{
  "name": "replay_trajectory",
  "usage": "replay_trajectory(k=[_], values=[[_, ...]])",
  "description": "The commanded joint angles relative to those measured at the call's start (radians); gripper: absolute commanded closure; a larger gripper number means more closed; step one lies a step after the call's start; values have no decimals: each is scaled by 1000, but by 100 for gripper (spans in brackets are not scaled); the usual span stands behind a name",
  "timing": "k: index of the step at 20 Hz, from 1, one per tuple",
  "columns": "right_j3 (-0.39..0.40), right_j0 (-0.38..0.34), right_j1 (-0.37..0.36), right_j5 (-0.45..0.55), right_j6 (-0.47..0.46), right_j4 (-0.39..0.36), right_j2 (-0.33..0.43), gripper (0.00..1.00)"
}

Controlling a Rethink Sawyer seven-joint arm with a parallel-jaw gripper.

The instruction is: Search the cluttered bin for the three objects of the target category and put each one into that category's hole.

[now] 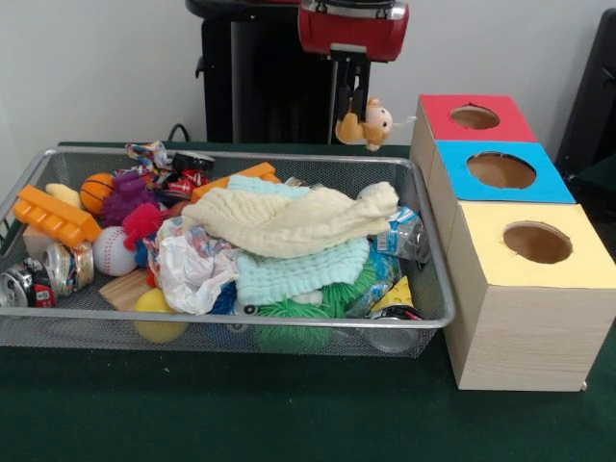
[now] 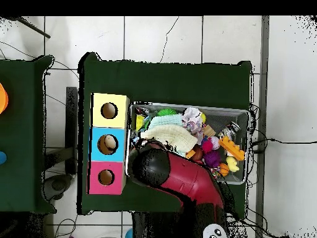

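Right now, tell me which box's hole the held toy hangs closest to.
The red box, farthest back in the row. The monkey toy in the gripper hangs just beside it; the blue and yellow boxes lie farther forward.

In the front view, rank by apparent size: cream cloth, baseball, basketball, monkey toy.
1. cream cloth, clearly largest.
2. monkey toy.
3. baseball.
4. basketball.

No legible text anywhere.
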Motion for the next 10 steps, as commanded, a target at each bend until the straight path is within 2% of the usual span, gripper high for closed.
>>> replay_trajectory(k=[1,10], values=[[-8,18,-36,133,214,26,11,100],[3,109,-63,166,300,54,-23,100]])
